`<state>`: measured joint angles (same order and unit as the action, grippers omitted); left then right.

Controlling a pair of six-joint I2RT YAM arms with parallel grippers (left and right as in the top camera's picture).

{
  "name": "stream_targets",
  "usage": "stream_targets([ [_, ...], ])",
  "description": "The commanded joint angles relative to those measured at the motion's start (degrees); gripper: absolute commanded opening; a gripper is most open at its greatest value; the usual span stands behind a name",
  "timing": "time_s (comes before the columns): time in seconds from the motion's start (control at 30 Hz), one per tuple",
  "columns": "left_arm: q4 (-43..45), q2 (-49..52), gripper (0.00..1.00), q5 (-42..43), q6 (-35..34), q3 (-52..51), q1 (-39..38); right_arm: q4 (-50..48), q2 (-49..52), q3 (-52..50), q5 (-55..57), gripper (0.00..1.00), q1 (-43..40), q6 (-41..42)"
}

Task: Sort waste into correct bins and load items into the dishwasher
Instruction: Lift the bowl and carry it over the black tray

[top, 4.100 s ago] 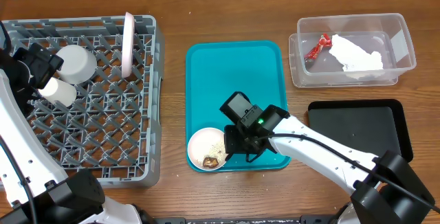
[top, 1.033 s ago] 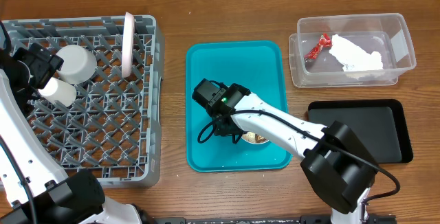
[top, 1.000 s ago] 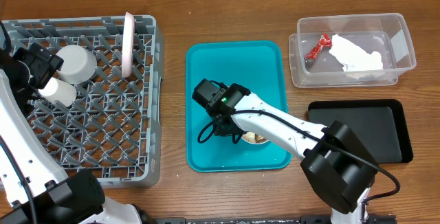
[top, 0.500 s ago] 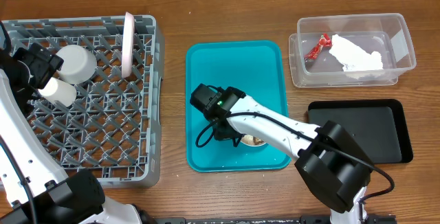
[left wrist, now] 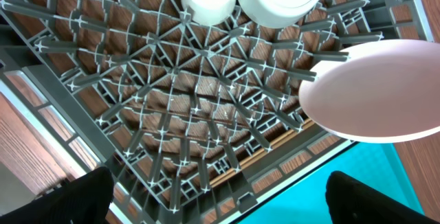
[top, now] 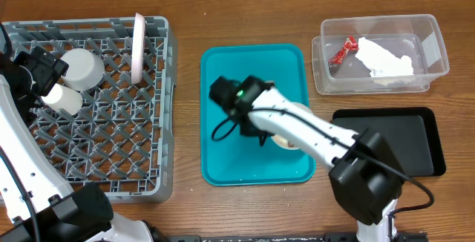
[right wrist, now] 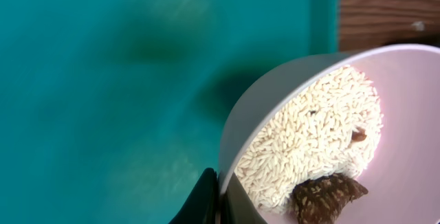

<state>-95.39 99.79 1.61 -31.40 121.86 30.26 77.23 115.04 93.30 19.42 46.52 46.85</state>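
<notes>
Swung toward tray's far side since 0.5 s ago, clamps rim of bowl (top: 291, 136) in right gripper (top: 265, 129) at tray's right edge; could spill rice (right wrist: 309, 135) and scrap (right wrist: 330, 193) if tipped or jerked.

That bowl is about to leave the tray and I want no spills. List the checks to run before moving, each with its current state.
1. Grip: right gripper pinches the rim of the bowl: ok.
2. Contents: rice and brown scrap lie inside the bowl, none on the teal tray: ok.
3. Bowl held level: cannot tell.
4. Black tray is bare, with room to receive: ok.
5. Left gripper is over the dish rack, far from the bowl: ok.
</notes>
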Motion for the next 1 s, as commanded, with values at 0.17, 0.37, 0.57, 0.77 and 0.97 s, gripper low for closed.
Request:
stream_targets([
  [0.17, -0.13, 0.24, 1.00, -0.55, -0.55, 0.44, -0.07, 4.79, -7.85, 2.03, 2.01, 0.04, -17.25, 4.28],
  [0.37, -0.13, 0.24, 1.00, -0.55, -0.55, 0.44, -0.07, 4.94, -13.29, 2.03, -5.05, 0.04, -30.42, -4.57],
  [0.57, -0.13, 0.24, 1.00, -0.55, -0.55, 0.44, -0.07, 4.28, -15.19, 1.86, -18.86, 0.04, -43.76, -17.57],
  [0.77, -0.13, 0.24, 1.00, -0.57, -0.55, 0.44, -0.07, 4.04, -15.19, -0.66, -39.87, 0.04, -57.27, -32.35],
  [0.97, -0.13, 0.24, 1.00, -0.55, -0.52, 0.44, -0.07, 8.26, -15.19, -2.49, -53.66, 0.04, -67.60, -42.73],
])
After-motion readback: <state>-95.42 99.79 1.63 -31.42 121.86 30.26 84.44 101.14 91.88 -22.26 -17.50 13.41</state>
